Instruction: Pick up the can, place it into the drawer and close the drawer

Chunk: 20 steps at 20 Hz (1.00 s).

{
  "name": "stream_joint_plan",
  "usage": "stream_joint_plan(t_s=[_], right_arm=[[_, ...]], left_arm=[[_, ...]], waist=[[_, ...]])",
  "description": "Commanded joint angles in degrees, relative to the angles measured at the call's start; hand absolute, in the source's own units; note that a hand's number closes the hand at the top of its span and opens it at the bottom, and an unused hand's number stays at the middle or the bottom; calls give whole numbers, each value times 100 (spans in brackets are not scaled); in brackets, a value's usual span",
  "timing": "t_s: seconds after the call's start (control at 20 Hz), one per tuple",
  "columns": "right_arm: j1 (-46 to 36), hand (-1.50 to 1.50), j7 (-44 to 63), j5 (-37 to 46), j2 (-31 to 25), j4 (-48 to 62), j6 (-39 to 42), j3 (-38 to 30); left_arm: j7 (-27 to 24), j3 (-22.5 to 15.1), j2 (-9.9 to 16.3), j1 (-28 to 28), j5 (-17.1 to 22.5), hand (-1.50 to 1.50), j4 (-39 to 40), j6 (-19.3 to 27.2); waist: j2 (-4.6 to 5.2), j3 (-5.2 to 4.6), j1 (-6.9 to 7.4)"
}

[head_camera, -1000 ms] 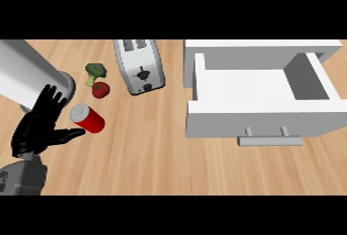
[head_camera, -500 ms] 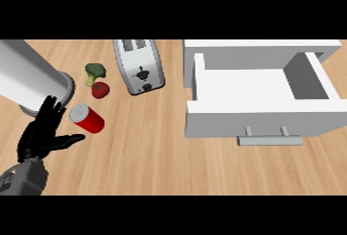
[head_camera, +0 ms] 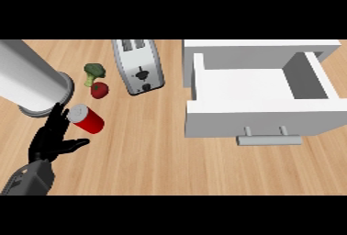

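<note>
The red can (head_camera: 88,119) with a grey top stands upright on the wooden counter at the left. My left hand (head_camera: 49,140) is just left of it, open, its straight fingers pointing up beside the can's top and its thumb reaching out below the can. Whether the fingers touch the can I cannot tell. The white drawer (head_camera: 203,87) stands pulled open at the right with nothing inside, its grey handle (head_camera: 269,139) facing the near edge. My right hand is out of sight.
A large grey-white cylinder (head_camera: 30,82) stands at the far left, just behind my hand. A broccoli floret (head_camera: 94,72), a small red fruit (head_camera: 99,89) and a silver toaster (head_camera: 138,65) lie behind the can. Bare wood separates can and drawer.
My left hand has slid toward the near edge and slightly right, staying open beside the can. The can and the drawer have not moved.
</note>
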Motion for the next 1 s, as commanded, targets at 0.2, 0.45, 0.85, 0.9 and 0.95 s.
stream_joint_plan(t_s=[0.2, 0.45, 0.85, 0.9, 0.95], right_arm=[[23, -150, -1, 3, 268, -57, 212, -74], [374, -150, 365, -389, 341, -582, 266, -220], [386, -150, 406, -471, 339, -534, 339, -243], [396, -150, 47, -377, 282, 66, 689, -416], [415, -150, 301, -107, 344, -785, -144, 330]], left_arm=[[-568, -17, -67, -449, -35, -150, 851, -4], [-798, 109, 66, -657, 29, -150, 1533, -309], [-149, 269, 69, -1466, 271, 150, 1934, -721], [-446, 119, -232, -1262, 167, 150, 1786, -710], [-339, 190, 187, -1269, 225, 150, 1818, -1046]], waist=[[-4, 1, 5], [6, -4, -35], [10, -4, -73], [-3, 3, -36], [9, -2, -33]])
